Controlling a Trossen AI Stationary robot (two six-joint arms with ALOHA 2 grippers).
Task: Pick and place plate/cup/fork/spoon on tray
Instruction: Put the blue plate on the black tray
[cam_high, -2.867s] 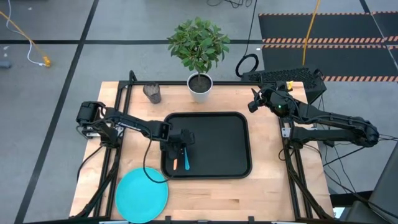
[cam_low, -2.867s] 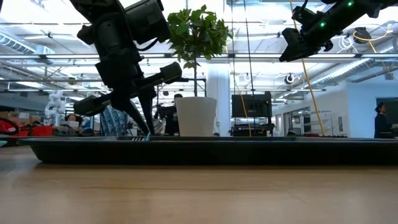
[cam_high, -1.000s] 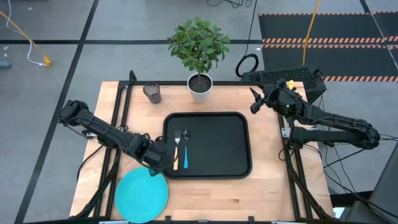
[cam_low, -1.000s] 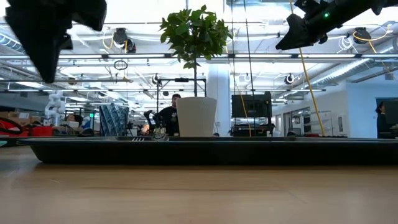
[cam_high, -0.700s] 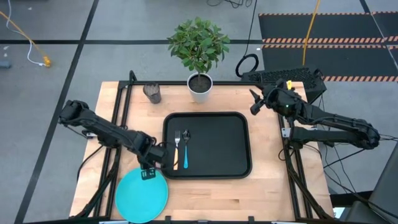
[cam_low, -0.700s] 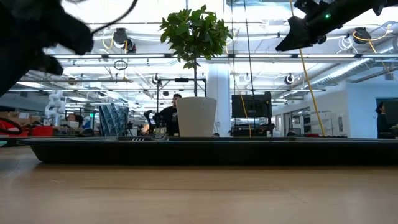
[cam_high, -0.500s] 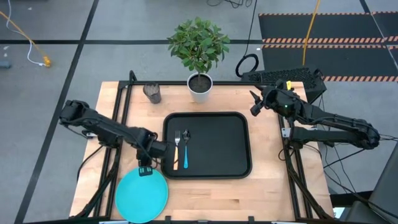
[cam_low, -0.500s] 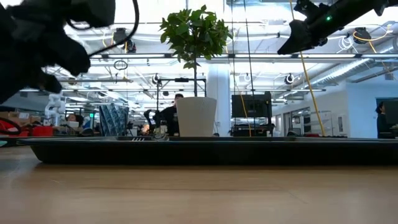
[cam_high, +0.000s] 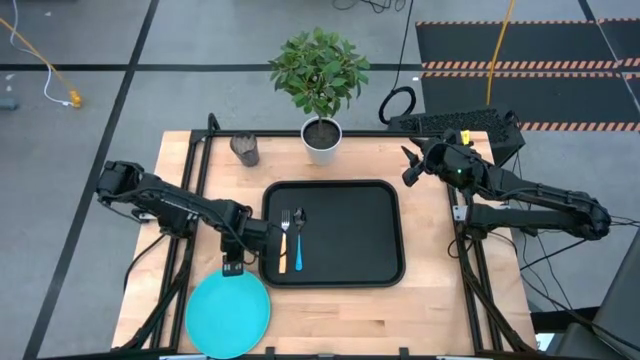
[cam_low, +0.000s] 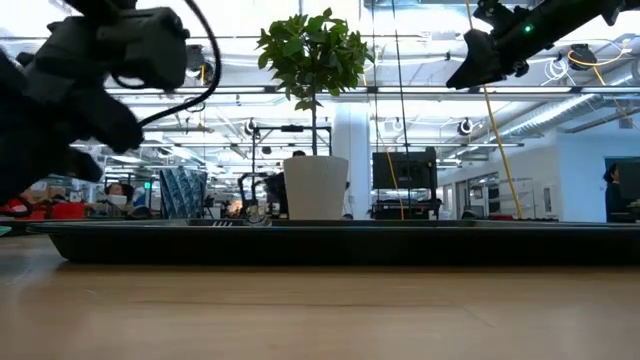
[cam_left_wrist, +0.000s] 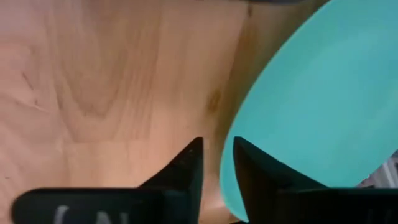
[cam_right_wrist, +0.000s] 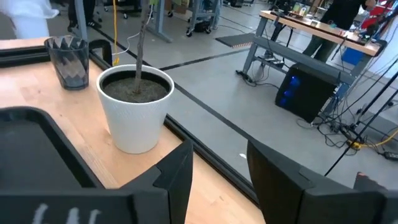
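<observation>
The turquoise plate (cam_high: 228, 315) lies flat on the table near its front left corner. The black tray (cam_high: 350, 240) is at the middle, with the orange-handled fork (cam_high: 283, 243) and the blue-handled spoon (cam_high: 298, 243) lying side by side on its left part. The dark cup (cam_high: 245, 150) stands at the far left. My left gripper (cam_high: 232, 268) hovers over the plate's far rim, pointing down. In the left wrist view its fingers (cam_left_wrist: 217, 155) are a narrow gap apart, with the plate's rim (cam_left_wrist: 227, 180) below that gap. My right gripper (cam_high: 407, 172) waits, open and empty, above the far right.
A white pot with a green plant (cam_high: 321, 138) stands behind the tray's far edge, with the cup (cam_right_wrist: 67, 62) to its left. Bare wood lies in front of the tray and to the plate's right. The table's front edge is close to the plate.
My left gripper has gone a little toward the table's left edge, from the tray's near left corner to above the plate's far rim. Its wrist has turned about. The fork and spoon lie still on the tray.
</observation>
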